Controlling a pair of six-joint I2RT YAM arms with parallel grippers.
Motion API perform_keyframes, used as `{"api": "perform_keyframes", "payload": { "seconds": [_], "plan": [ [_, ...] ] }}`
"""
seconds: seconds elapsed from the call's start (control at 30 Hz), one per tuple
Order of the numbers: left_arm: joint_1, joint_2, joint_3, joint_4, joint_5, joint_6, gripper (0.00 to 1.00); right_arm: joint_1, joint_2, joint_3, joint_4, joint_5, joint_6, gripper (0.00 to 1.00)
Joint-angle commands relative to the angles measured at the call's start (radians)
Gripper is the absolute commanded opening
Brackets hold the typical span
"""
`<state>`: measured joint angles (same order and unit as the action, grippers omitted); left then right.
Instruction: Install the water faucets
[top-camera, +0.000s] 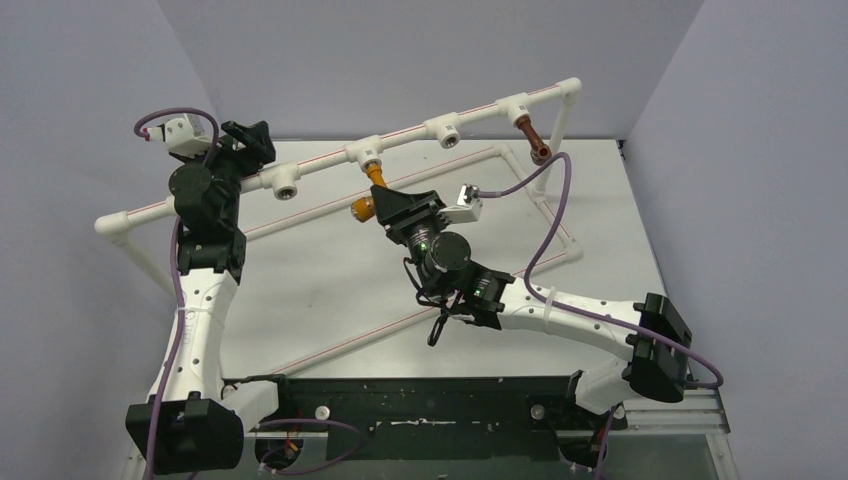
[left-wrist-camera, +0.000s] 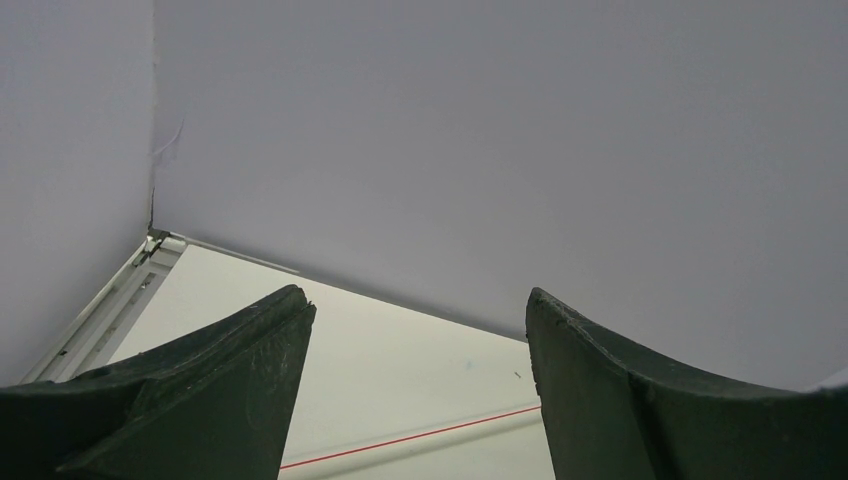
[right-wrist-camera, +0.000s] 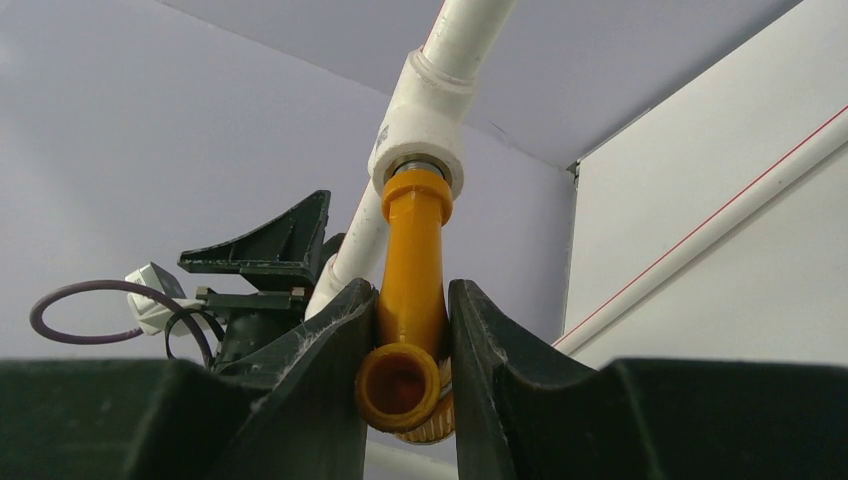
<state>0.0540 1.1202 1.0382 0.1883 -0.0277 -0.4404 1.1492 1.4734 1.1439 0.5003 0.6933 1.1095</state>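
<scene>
Overhead, we are seeing the right gripper (top-camera: 385, 200) clamping the orange faucet (top-camera: 373, 186) beneath a white tee socket (top-camera: 366, 153); the brown faucet (top-camera: 533, 138) is hanging further right. Left wrist: the left gripper (left-wrist-camera: 415, 300) is gaping, empty. Right wrist: we are advising a straight, gentle twist (threads are hiding inside the socket).

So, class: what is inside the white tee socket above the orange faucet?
The upper end of the orange faucet enters the white tee socket, with a grey metal ring at the mouth. Its depth is hidden by the socket wall. The right hand grips the faucet below.
</scene>
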Motion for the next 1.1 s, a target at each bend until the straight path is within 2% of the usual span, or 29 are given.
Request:
{"api": "perform_keyframes", "payload": {
  "seconds": [0.0,0.07,0.17,0.23,0.4,0.7,0.87,1.07],
  "plan": [
    [-0.009,0.059,-0.131,-0.421,0.091,0.012,0.75,0.001,-0.026,0.021,0.142,-0.110,0.124,0.00],
    [-0.009,0.061,-0.131,-0.422,0.089,0.012,0.75,-0.001,-0.032,0.017,0.127,-0.116,0.125,0.03],
    [-0.010,0.064,-0.130,-0.423,0.090,0.011,0.75,-0.004,-0.044,0.017,0.099,-0.119,0.120,0.28],
    [-0.010,0.067,-0.129,-0.423,0.092,0.011,0.75,-0.006,-0.052,0.015,0.081,-0.118,0.117,0.40],
    [-0.009,0.067,-0.129,-0.424,0.087,0.012,0.75,-0.009,-0.073,-0.015,0.071,-0.121,0.119,0.57],
    [-0.010,0.067,-0.129,-0.426,0.079,0.014,0.75,-0.008,-0.156,-0.080,-0.024,-0.115,0.126,0.75],
    [-0.010,0.073,-0.129,-0.428,0.078,0.016,0.75,-0.010,-0.233,-0.113,-0.106,-0.101,0.062,0.77],
    [-0.010,0.084,-0.129,-0.426,0.078,0.014,0.76,-0.024,-0.319,-0.118,-0.210,-0.144,-0.126,0.79]
  ]
}}
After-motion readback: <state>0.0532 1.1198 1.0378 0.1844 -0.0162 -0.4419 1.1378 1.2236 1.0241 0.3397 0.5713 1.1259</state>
